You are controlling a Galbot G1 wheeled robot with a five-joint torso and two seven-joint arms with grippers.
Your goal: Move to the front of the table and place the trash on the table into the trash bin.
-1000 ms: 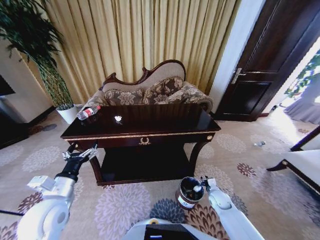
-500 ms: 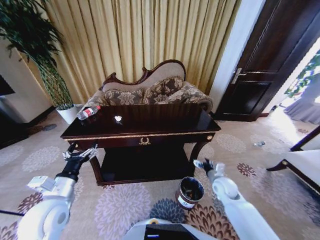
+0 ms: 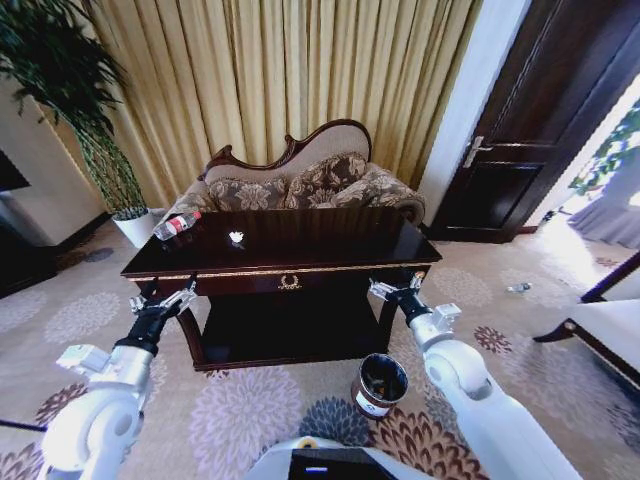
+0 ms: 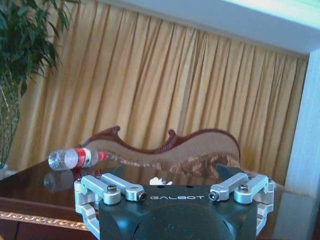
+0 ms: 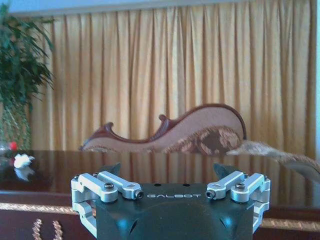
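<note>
The trash still on the table is a clear bottle with red cap and red label, lying on its side at the far left corner, and a white crumpled scrap just at three o'clock of it, apart from it. Both lie untouched. The trash bin stands on the floral carpet at about five o'clock from the table's gold emblem, below the front right leg, with something small lying in its shiny inside.

A second ago the right gripper hung over the bin's mouth; since then it has risen and swung to about eleven o'clock, and now it hovers level with the table's front edge near the right corner, jaws spread and empty. That reads as a drop just finished, with the arm heading back for more. The left gripper has barely shifted; it hovers off the front left corner at seven o'clock of the bottle, jaws spread, nothing between them.

Each gripper body bears the word GALBOT. The bin's white side label and the bottle's red label carry print too small to read
</note>
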